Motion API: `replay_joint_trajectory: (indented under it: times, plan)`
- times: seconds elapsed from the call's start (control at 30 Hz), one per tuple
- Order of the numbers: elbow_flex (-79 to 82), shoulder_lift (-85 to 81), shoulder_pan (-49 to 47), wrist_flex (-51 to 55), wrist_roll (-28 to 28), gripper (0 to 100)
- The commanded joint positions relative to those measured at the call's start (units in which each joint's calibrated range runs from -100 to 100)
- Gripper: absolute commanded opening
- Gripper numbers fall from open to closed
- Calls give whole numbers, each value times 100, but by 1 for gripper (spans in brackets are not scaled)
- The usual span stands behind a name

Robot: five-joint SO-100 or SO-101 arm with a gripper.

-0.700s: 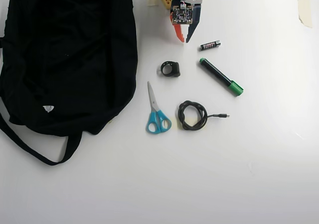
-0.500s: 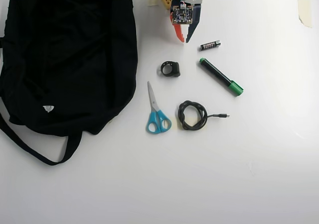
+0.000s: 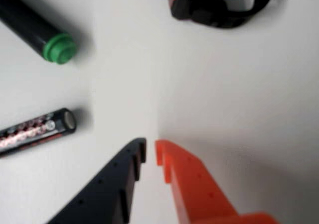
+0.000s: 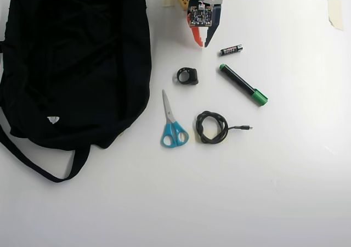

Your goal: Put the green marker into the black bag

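Pincer (image 4: 202, 43): far edge of tabletop (image 4: 274, 192), jaws nearly together, empty, we judge it unstarted. Green marker (image 4: 243, 84): lies diagonal, just right, clear for approach. Black bag (image 4: 71, 66): far left, flat.

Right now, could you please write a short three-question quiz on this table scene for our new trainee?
1. True or false: the slim green-capped marker already lies inside the large soft black fabric bag.
2. In the overhead view, which item lies nearest the claw: A) blue-handled scissors, B) small black battery, C) coiled black cable?
3. Fill in: the claw's fingers, one orange and one black, are nearly ____.

Key: 1 false, it lies on the white table; 2 B; 3 closed, holding nothing.
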Motion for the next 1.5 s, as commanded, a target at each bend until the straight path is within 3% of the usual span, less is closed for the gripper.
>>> replay_joint_trajectory:
  times: [0.0,1.47]
  plan:
    - [148,-91,6,86,8,2]
    - [148,-83,-61,34,-34,3]
